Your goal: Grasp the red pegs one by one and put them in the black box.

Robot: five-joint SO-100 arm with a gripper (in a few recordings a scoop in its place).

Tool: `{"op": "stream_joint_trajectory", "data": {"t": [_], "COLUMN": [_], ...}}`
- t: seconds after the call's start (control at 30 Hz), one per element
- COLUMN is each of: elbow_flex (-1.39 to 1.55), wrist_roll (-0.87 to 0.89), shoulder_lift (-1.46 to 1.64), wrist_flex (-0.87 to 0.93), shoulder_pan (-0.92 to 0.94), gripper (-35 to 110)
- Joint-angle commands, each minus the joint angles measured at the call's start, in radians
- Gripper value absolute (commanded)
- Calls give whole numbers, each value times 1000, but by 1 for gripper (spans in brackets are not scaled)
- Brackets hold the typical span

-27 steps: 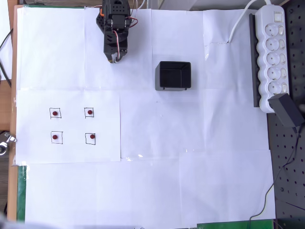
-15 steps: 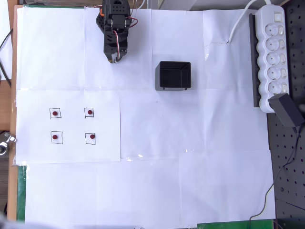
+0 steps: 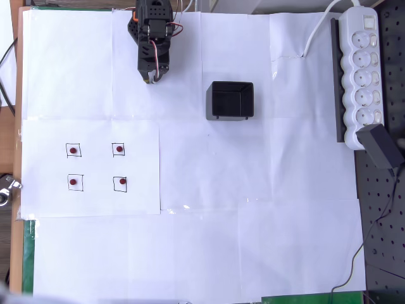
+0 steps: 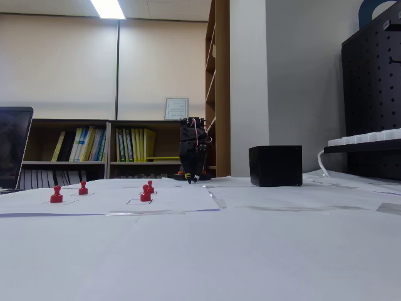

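Nothing moved since earlier: your gripper (image 3: 150, 80) hung left of the black box (image 3: 230, 100), its spread impossible to tell. Four red pegs (image 3: 74, 151) stood unblocked on paper (image 3: 253, 164), the power strip (image 3: 361, 69) far right of the box.

Matt white paper sheets (image 3: 253, 190), glossy red pegs (image 4: 145, 194), matt black plastic box (image 3: 231, 100), white plastic power strip (image 3: 362, 76)

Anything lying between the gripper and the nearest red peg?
No. In the overhead view, only bare white paper separates the gripper from the nearest red peg; the black box sits off to the right.
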Motion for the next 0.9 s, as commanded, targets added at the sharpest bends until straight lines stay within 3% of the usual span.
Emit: {"op": "stream_joint_trajectory", "data": {"t": [0.0,0.5,0.57,0.87], "elbow_flex": [-11,-11,-11,-2], "wrist_roll": [-9,23,196,186], "shoulder_lift": [-9,9,127,801], "wrist_flex": [5,-18,-163,-1212], "shoulder_pan": [15,-3,31,238], "gripper": [0,0,0,3]}}
